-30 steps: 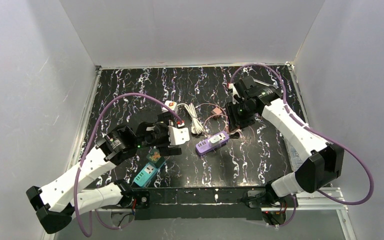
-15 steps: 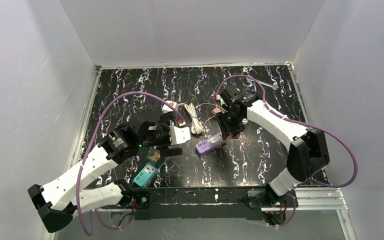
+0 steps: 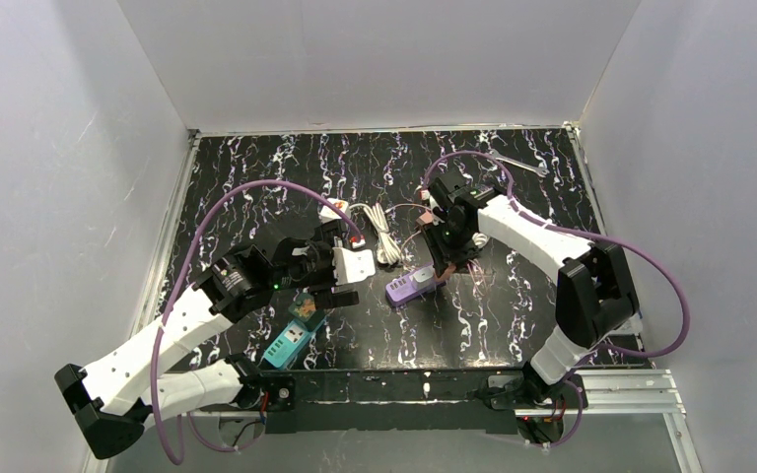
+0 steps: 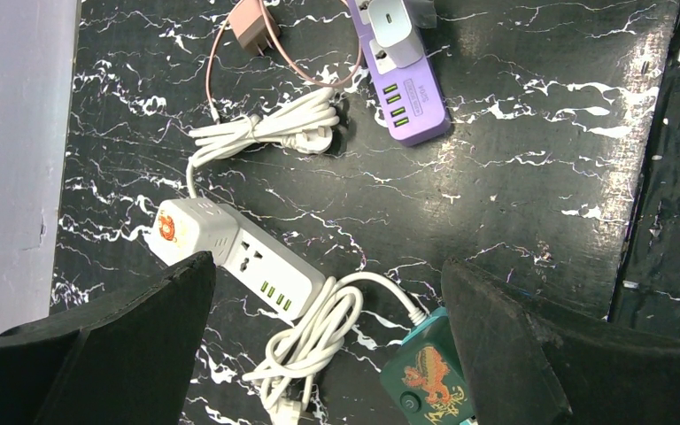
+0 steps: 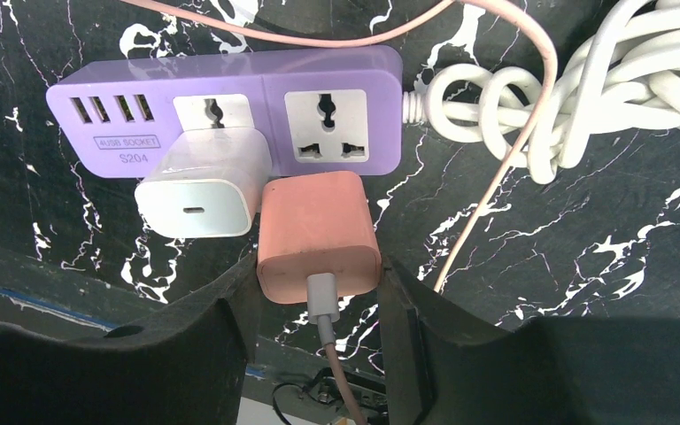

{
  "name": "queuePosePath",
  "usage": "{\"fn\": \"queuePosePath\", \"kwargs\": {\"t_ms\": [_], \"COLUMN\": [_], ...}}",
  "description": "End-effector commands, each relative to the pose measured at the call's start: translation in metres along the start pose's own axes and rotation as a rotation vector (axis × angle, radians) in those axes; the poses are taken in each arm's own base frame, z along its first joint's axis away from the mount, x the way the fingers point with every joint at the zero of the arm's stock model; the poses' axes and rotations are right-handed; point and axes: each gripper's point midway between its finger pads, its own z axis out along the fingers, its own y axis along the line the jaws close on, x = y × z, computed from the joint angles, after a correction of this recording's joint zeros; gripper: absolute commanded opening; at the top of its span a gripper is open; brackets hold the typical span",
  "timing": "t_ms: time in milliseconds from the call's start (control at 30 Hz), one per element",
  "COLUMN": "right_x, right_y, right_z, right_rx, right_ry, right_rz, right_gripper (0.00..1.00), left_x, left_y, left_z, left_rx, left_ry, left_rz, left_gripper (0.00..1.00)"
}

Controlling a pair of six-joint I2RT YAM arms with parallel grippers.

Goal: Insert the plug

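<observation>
The light, rigid pink plug (image 5: 319, 232) sits pinched by its 2 smooth sides in the right gripper (image 5: 317, 282), likely slippery if twisted; the left gripper (image 4: 328, 268) hangs spread.

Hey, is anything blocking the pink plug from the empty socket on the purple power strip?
Nothing visible. The free socket lies uncovered just beyond the pink plug in the right gripper; the white charger fills only the neighbouring one.
</observation>
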Motion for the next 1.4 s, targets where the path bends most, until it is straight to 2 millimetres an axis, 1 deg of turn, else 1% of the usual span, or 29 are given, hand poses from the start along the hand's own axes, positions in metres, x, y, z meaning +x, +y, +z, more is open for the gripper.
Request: {"fn": "queuePosePath", "kwargs": {"t_ms": [0,33,167,367,700,1067,1233,1367], "right_x": [-0.009,-0.01,-0.013,-0.018,-0.02,-0.013,-0.008,0.002], "right_y": [-0.002,-0.006,-0.01,-0.008,-0.006,-0.003,-0.004,-0.004], "right_z": [-0.003,-0.003,-0.001,0.003,0.005,0.015,0.025,0.036], "right_rx": [0.01,0.033,0.055,0.05,0.039,0.057,0.1,0.143], "right_ry": [-0.033,-0.037,-0.034,-0.038,-0.031,0.007,0.042,0.082], "right_rz": [-0.018,-0.018,-0.023,-0.028,-0.034,-0.06,-0.081,-0.107], "right_gripper": [0.23,0.23,0.23,0.22,0.22,0.21,0.21,0.21], "left_x": [-0.006,-0.007,-0.007,-0.006,-0.007,-0.006,-0.004,-0.004], "left_y": [0.003,0.003,0.004,0.003,0.003,0.006,0.006,0.008], "left_z": [-0.003,-0.004,-0.004,-0.004,-0.002,-0.004,-0.004,-0.005], "left_rx": [0.0,-0.001,-0.003,0.002,0.006,-0.006,-0.008,-0.015], "left_ry": [-0.019,-0.02,-0.021,-0.017,-0.019,-0.018,-0.018,-0.023], "left_rz": [0.001,0.003,0.005,0.011,0.021,0.027,0.026,0.03], "left_gripper": [0.98,0.98,0.98,0.98,0.98,0.98,0.98,0.98]}}
